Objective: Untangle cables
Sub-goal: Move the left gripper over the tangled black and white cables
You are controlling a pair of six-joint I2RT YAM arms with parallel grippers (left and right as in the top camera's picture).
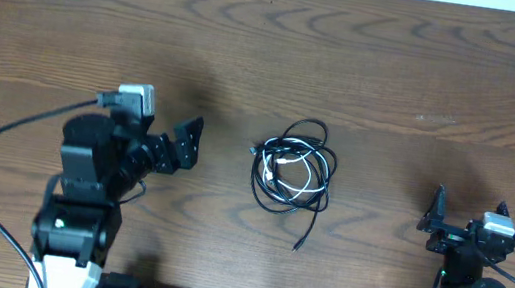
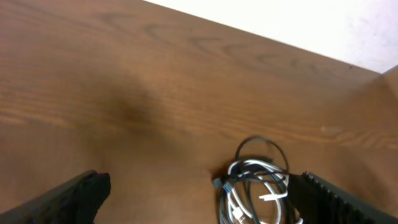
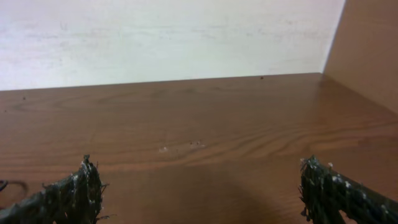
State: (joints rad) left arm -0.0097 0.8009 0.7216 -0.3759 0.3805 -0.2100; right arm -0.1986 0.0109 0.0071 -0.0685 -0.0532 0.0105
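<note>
While left claw (image 1: 182, 144) and right claw (image 3: 202, 190) gape, cables (image 1: 292, 172) lie tangled — untouched.

- Thin black cords (image 1: 293, 166), looped into one loose tangle, lying flat mid-table (image 1: 252, 42).
- Thin white cord (image 1: 305, 181), coiled within those loops.
- Black tail (image 1: 307, 230) straying toward near edge, small plug-tipped.

Bare table (image 1: 399, 73) is surrounding the cables (image 1: 292, 174) on every side. The left gripper (image 1: 191, 144) is sitting near their left edge; the right gripper (image 1: 432, 217) is standing well apart.
</note>
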